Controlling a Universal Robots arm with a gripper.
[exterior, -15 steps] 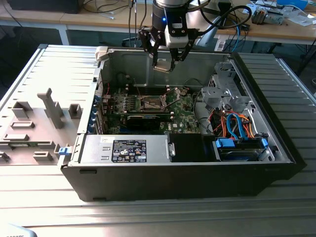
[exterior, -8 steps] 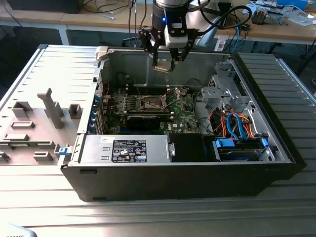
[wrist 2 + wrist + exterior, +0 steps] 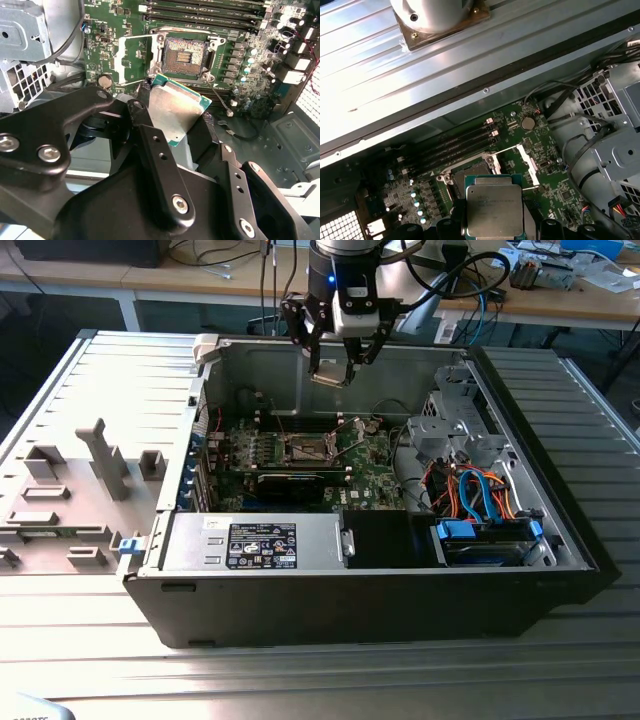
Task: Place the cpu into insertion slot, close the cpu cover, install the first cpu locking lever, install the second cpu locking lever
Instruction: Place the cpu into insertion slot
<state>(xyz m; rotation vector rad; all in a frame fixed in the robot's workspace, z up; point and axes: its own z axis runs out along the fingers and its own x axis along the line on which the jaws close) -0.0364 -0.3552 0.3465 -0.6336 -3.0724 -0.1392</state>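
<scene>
**A robotics lab, by the look of it**

I'm working in what looks like a robotics or electronics lab. An opened computer case [image 3: 350,610] lies on a ribbed metal table [image 3: 300,680] with the robot arm [image 3: 345,270] hanging over it. Wooden workbenches [image 3: 150,285] behind carry loose cables [image 3: 215,255].

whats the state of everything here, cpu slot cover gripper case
cpu, gripped, held in the air, not seated
insertion slot, empty, uncovered
cpu cover, swung open
gripper, shut on the cpu
computer case, open, insides exposed
</scene>
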